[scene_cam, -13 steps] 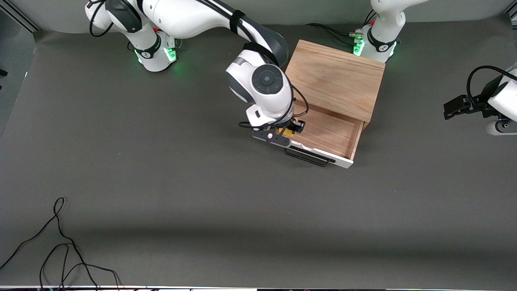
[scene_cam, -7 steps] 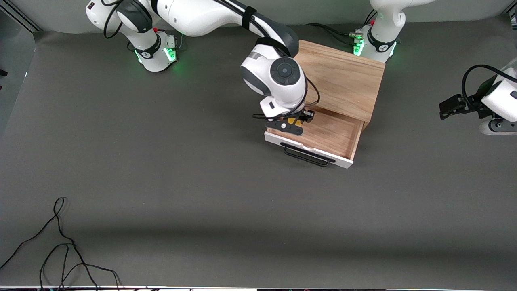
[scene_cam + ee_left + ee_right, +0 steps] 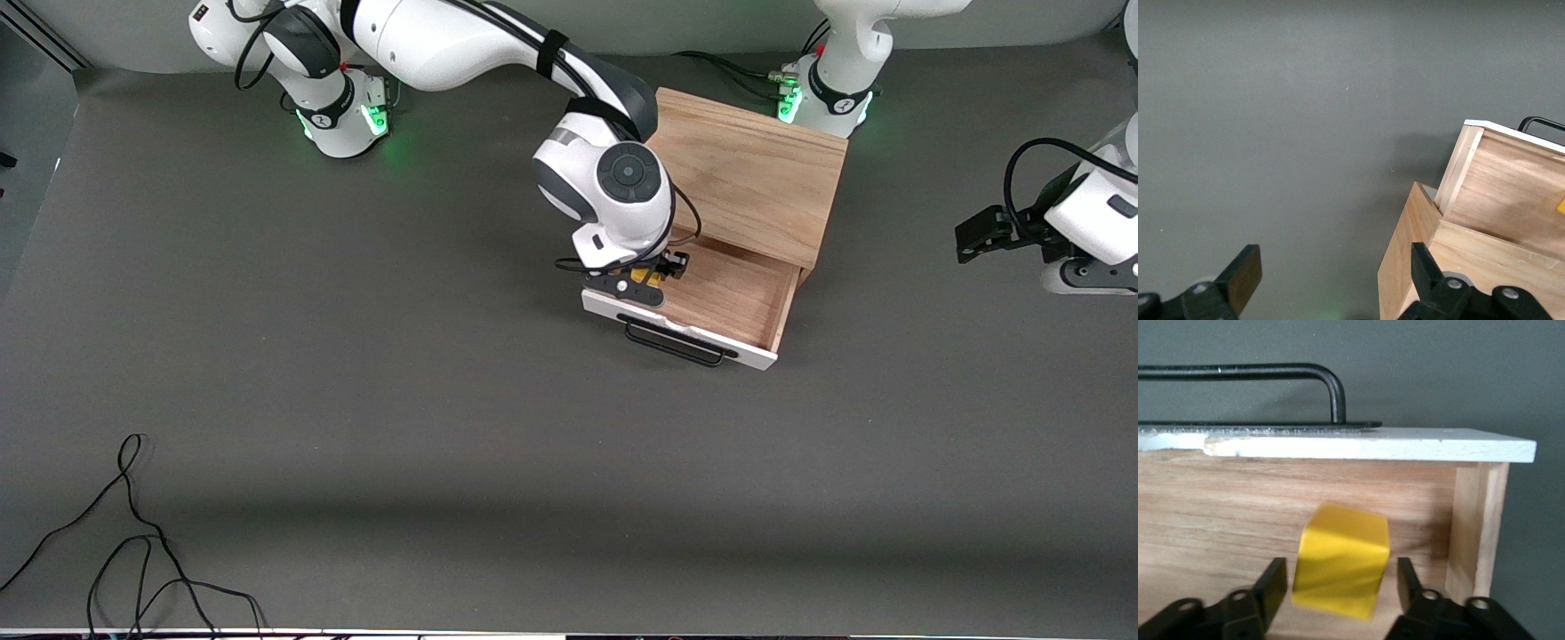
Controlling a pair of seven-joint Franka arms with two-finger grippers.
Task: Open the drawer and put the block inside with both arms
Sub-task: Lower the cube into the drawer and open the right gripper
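The drawer (image 3: 733,298) is pulled out of the light oak cabinet (image 3: 747,169); its white front and black handle (image 3: 676,342) face the front camera. My right gripper (image 3: 647,276) is over the drawer's corner toward the right arm's end, just inside the front panel. It is open. The yellow block (image 3: 1341,560) sits tilted between its fingers (image 3: 1271,583), apart from both, above the wood floor (image 3: 1218,520). I cannot tell whether it rests there. My left gripper (image 3: 973,238) is open and empty, over the table at the left arm's end; the left wrist view shows it (image 3: 1335,280) beside the cabinet (image 3: 1405,253).
A loose black cable (image 3: 133,533) lies on the grey mat near the front camera at the right arm's end. The arms' green-lit bases (image 3: 347,116) stand along the table's edge farthest from the front camera.
My right gripper moved from over the drawer's front corner in over the drawer with the block, then settled lower. My left gripper drifted slightly toward the cabinet.
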